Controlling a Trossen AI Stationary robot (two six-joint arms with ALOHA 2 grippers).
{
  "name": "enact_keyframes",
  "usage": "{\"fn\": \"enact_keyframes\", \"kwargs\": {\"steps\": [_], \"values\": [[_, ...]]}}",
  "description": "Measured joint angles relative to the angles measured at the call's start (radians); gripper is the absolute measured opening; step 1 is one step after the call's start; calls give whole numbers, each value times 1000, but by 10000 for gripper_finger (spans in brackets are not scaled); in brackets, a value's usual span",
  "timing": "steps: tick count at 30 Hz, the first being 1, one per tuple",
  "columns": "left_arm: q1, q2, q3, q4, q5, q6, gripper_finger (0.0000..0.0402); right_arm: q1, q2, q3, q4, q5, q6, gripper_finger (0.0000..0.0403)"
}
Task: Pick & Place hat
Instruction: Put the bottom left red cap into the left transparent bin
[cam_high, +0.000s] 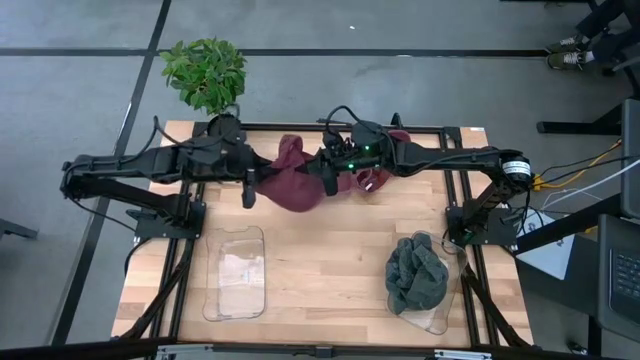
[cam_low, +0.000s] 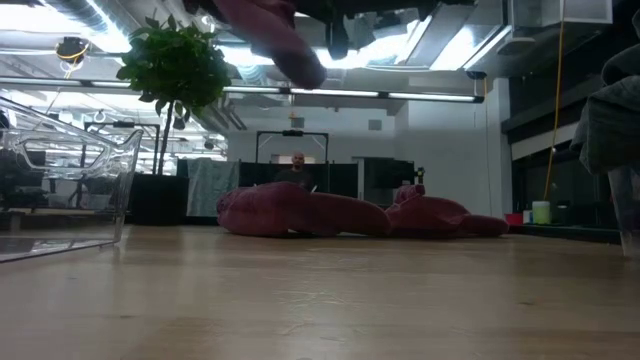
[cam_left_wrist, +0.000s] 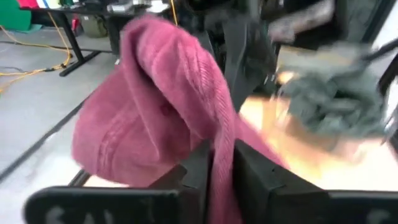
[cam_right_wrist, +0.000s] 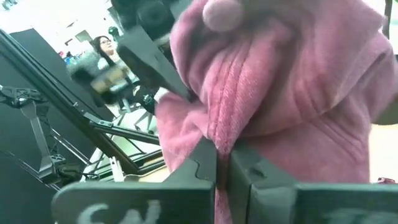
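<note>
Where arms meet, hat (cam_high: 296, 180) half-hidden

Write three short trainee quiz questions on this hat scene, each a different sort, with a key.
1. True or false: both claws pinch the maroon hat.
2. The green hat lies in: A) the right-hand clear bin, B) the left-hand clear bin, C) on the plant.
3. Fill in: in the low view, more maroon hats lie on the ____.

Key: 1 true: the left claw and right claw both grip its fabric. 2 A. 3 table.
</note>
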Motion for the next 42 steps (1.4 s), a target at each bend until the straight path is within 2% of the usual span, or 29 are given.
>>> {"fn": "enact_keyframes", "kwargs": {"steps": [11, 14, 18, 21, 28, 34, 42], "values": [[0, -67, 0, 51, -50, -183, 174, 31, 0, 0, -4, 37, -94, 11], [10, -69, 0, 59, -103, -293, 199, 40, 0, 1, -21, 78, -117, 11], [51, -58, 0, 58, -109, -438, 223, 47, 0, 1, -58, 140, -137, 11], [74, -50, 0, 62, -79, -461, 234, 52, 0, 1, -93, 171, -151, 11], [107, -11, 0, 152, -2, -462, 244, 60, 0, 2, -153, 173, -172, 11], [125, 41, 0, 155, 74, -461, 250, 59, 0, 2, -180, 177, -171, 11], [124, 91, 0, 148, 102, -485, 263, 59, 0, 2, -189, 191, -167, 11]]}}
